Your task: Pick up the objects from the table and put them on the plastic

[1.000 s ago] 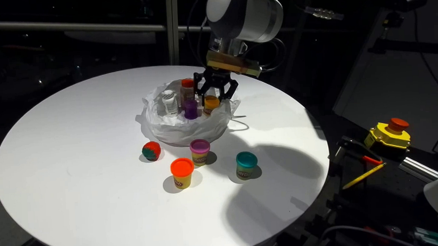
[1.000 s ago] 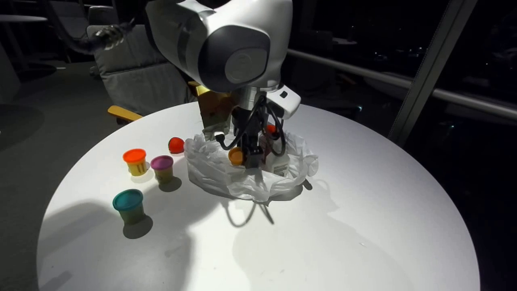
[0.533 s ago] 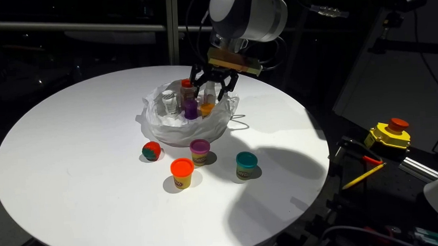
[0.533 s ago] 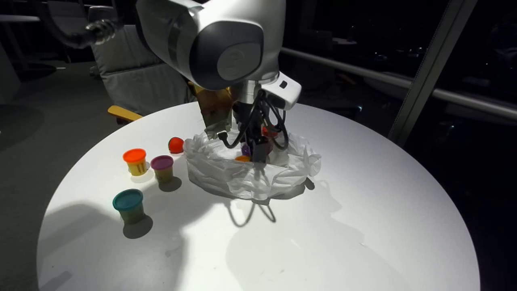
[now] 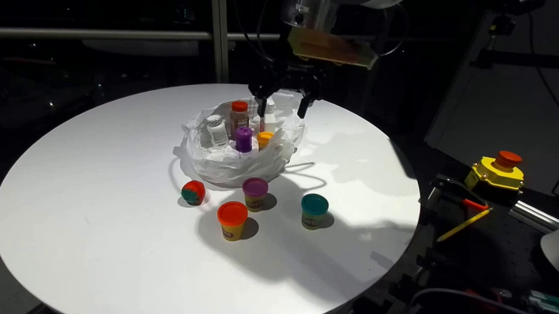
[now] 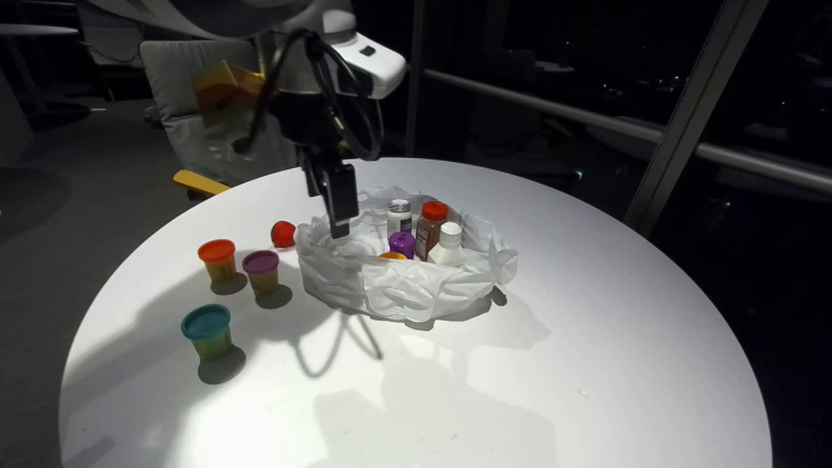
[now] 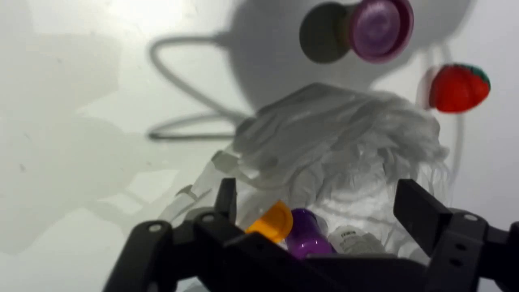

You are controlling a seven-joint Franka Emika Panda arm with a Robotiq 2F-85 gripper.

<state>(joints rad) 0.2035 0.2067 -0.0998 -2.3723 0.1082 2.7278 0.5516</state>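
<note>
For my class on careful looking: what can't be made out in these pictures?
Amber-lidded tub: hidden below its lid by the plastic, in an exterior view.
White bottle: partly covered by the claw, wrist view; print too small.
Arm: cut off by the top edge, both exterior views.

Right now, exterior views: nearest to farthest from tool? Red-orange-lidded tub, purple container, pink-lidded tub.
1. Purple container: in the plastic.
2. Pink-lidded tub: outside it, on the table.
3. Red-orange-lidded tub: left of the pink one in both exterior views.
</note>
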